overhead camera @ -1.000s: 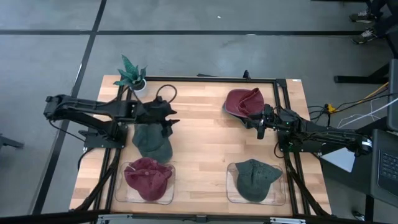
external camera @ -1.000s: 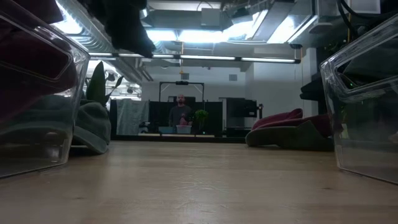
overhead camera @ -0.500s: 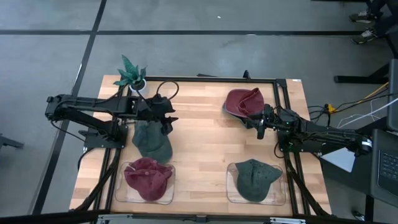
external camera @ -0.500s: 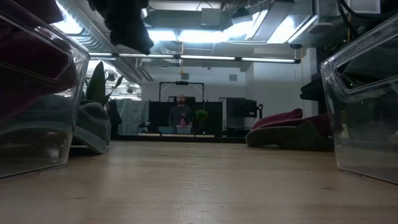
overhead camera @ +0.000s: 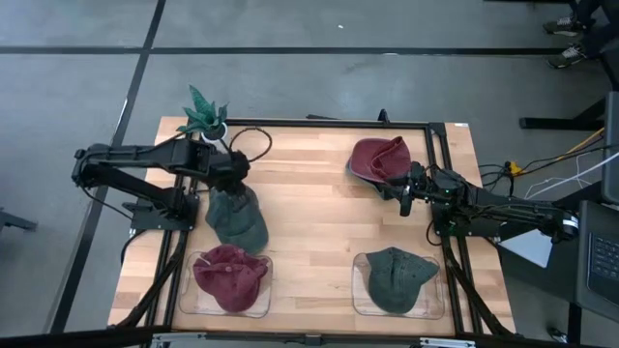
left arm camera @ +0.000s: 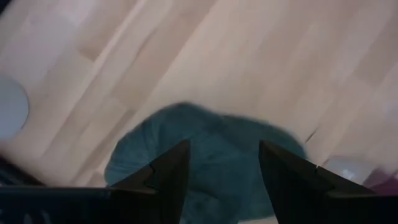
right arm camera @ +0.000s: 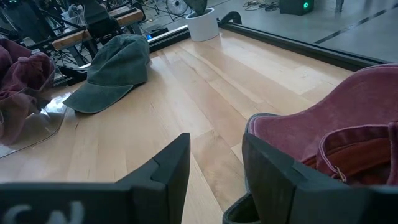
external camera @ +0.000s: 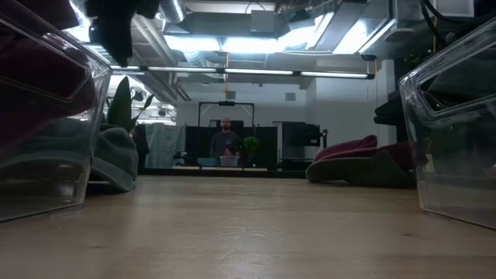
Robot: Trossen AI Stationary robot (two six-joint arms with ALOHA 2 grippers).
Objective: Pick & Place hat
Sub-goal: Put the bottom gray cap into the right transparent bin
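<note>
A dark green hat [overhead camera: 237, 218] lies flat on the wooden table at the left; the left wrist view shows it [left arm camera: 211, 162] from above. My left gripper [left arm camera: 224, 146] hangs open over its far part [overhead camera: 239, 187], pointing down and touching nothing. A dark red hat [overhead camera: 378, 159] lies at the far right. My right gripper [overhead camera: 402, 197] rests open and level just in front of it; the red hat [right arm camera: 336, 134] lies beyond one finger. Nothing is between its fingers [right arm camera: 214, 140].
Two clear bins stand near the front edge. The left bin [overhead camera: 262, 307] holds a red hat [overhead camera: 230, 277] and the right bin [overhead camera: 437, 309] a green hat [overhead camera: 398, 278]. A potted plant [overhead camera: 206, 116] stands at the far left corner. A person [external camera: 225, 141] stands far behind the table.
My left gripper has drawn back toward the table's left edge. It has tipped from a slant to pointing down over the green hat. The hat has stayed where it was.
</note>
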